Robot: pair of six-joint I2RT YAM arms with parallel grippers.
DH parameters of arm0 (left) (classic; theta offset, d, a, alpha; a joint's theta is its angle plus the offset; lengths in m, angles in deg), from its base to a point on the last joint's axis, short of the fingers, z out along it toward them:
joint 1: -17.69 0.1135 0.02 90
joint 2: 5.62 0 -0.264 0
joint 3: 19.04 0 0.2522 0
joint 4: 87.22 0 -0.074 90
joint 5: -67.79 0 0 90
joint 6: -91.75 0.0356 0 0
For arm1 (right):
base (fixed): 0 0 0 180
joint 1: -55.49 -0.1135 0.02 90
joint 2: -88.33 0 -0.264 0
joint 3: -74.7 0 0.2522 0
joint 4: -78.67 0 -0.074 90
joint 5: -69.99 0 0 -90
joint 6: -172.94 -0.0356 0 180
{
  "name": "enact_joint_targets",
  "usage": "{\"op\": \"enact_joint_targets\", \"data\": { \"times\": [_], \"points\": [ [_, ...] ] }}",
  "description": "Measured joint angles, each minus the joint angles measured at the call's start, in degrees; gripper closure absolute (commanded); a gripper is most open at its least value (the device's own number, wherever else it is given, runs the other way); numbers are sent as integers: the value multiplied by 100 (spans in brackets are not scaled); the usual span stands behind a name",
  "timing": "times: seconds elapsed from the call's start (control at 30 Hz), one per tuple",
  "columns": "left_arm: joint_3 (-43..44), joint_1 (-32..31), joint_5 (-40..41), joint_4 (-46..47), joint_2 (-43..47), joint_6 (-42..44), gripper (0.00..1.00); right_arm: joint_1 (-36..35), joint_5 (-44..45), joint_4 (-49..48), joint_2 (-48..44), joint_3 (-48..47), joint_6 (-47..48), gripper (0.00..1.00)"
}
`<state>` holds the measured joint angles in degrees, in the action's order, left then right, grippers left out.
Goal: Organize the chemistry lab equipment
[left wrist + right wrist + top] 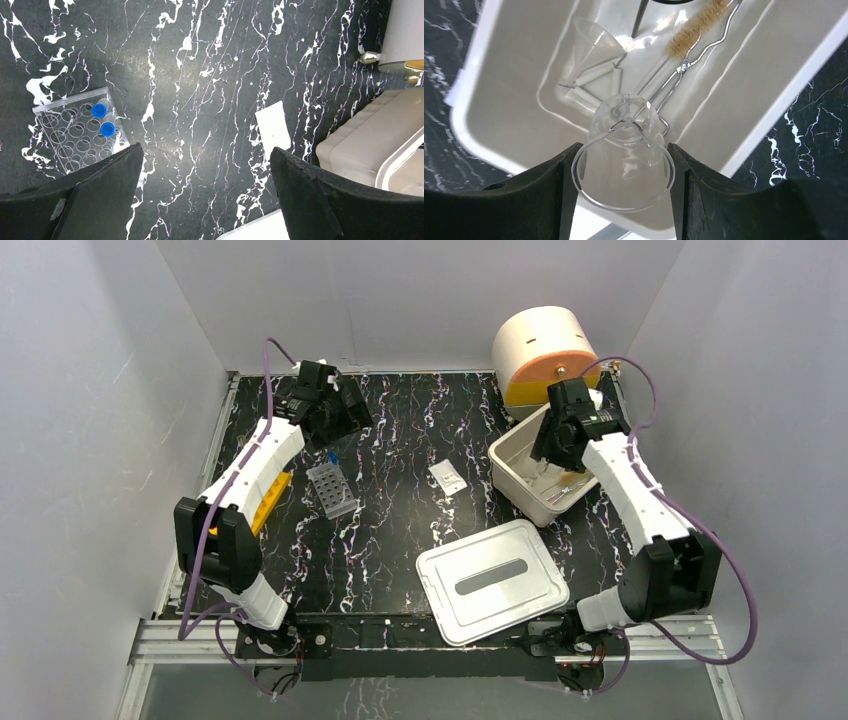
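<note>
Both right fingers (pixel 544 200) press the sides of a clear cup (pixel 624 160), one on each flank near its mouth, so the grip is closed on it. The cup is carried roughly upright with the mouth toward the wrist. It hangs over the white bin (pixel 774 85), above the wire tongs (pixel 674 80) and the triangle (pixel 594 77). I cannot tell whether its base already touches them. A funnel (pixel 591 40) and a brush (pixel 691 32) lie deeper in the bin, which sits by the worktop's far right corner.

The left fingers (pixel 100 200) are spread wide with nothing between them, above bare worktop (pixel 200 75). The rack (pixel 80 130) is off to one side, toward the left edge, with two blue-capped tubes (pixel 102 120) standing in it. A white slip (pixel 272 127) lies mid-worktop, and the lid (pixel 490 580) lies near the front edge.

My worries are these:
- The cup is thin and slick, so a hard squeeze could bow the wall and squirt it out.
- If it is let go onto the tongs, it may roll or bounce toward the bin's rim.
- A push down could jam it onto the funnel.
- A careless left descent could nudge the light rack and tip the tubes.
</note>
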<state>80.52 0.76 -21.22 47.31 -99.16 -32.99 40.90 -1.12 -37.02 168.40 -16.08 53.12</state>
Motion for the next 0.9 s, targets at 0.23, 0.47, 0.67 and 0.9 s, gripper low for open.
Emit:
{"op": "enact_joint_targets", "data": {
  "times": [0.23, 0.47, 0.67, 0.9],
  "points": [
    [-122, 0, -17, 0, 4, -4, 2, 59, 20, -46, 811, 214, 66, 45],
    [-151, 0, -17, 9, 13, 0, 2, 70, -254, -308, 962, 595, 179, 45],
    [-170, 0, -17, 20, 13, 0, 2, 72, -503, -472, 1268, 629, 240, 44],
    [-173, 0, -17, 20, 13, 0, 2, 87, -531, -660, 1558, 754, 330, 41]
  ]
}}
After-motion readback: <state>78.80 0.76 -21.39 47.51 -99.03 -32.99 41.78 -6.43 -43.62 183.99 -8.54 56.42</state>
